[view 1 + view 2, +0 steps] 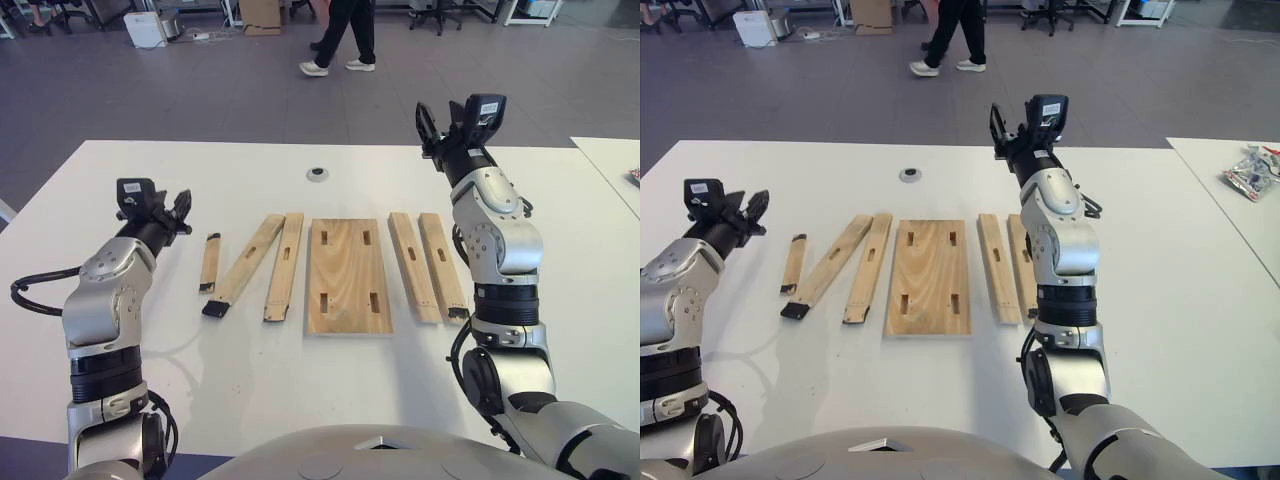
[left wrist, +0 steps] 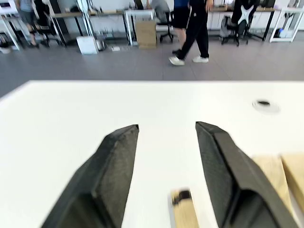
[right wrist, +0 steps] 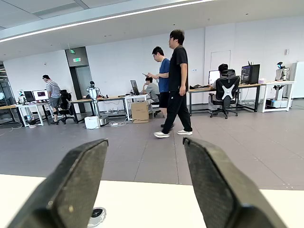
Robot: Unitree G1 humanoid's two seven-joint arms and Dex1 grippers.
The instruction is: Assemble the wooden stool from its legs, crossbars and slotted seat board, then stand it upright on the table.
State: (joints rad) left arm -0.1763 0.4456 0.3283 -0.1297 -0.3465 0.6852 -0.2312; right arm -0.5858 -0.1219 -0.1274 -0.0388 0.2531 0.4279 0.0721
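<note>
- My left gripper [image 1: 181, 213] hangs low over the table [image 1: 250, 170]. Its jaws are partly open with nothing between them.
- My right gripper [image 1: 442, 120] is raised well above the table's far edge. Its jaws are parted about as wide and are also empty, and they point out at the room rather than at any wood.
- The short stick [image 1: 209, 262] is the part nearest the left jaws, lying flat just beside and below them. In the left wrist view its dark-tipped end sits roughly in line with the gap between the fingers [image 2: 114, 156].
- Going from the left jaws toward the right ones, the left pair of slats [image 1: 285, 265] comes next, then the seat board [image 1: 347, 276], then the right pair of slats [image 1: 412, 265].
- The right pair lies below and behind the right jaws, close to that arm's forearm and well apart from the fingertips.
- As I judge it, assembly has not begun. Every piece lies flat, the board's four slots are empty, and I can see nothing fitted into anything else.
- I count one short stick among the parts.
- All of the task is left: a first grasp, slats into the slots, bracing with the stick, then standing the stool upright.
- The left jaws are far better placed to start than the right.
</note>
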